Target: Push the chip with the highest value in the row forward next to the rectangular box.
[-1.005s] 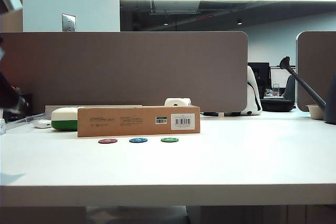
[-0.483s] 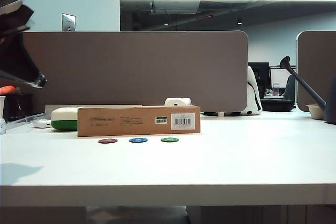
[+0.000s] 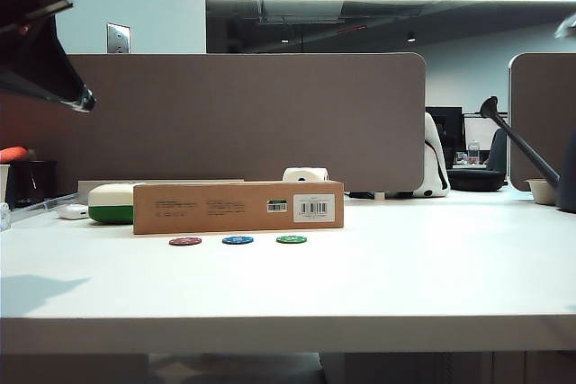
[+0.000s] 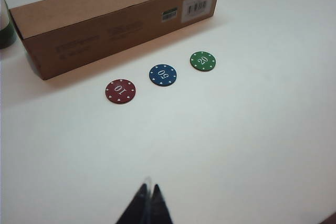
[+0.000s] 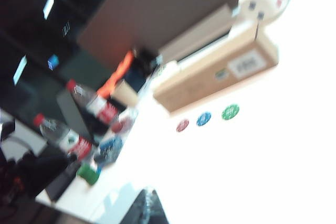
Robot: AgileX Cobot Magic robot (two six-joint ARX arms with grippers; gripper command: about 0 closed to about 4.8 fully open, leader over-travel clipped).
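Three chips lie in a row just in front of the rectangular box (image 3: 238,207) (image 4: 115,19) (image 5: 220,72). They are a red chip marked 10 (image 4: 120,91), the blue chip marked 50 (image 3: 238,240) (image 4: 163,75) (image 5: 203,119) and a green chip marked 20 (image 4: 202,61). A narrow strip of table separates the blue chip from the box. My left gripper (image 3: 84,101) (image 4: 148,188) hangs shut and empty, high above the table's left side, well short of the chips. My right gripper (image 5: 148,195) is shut and empty too, in a blurred view far from the row.
A white-and-green case (image 3: 111,203) lies at the box's left end and a white round object (image 3: 304,174) sits behind it. A brown divider (image 3: 216,119) backs the table. Bottles (image 5: 97,106) and cups crowd the far left end. A dark watering can (image 3: 522,146) stands at the right.
My left arm has swung in and to the right at the upper left of the exterior view. Chips and box have not moved.
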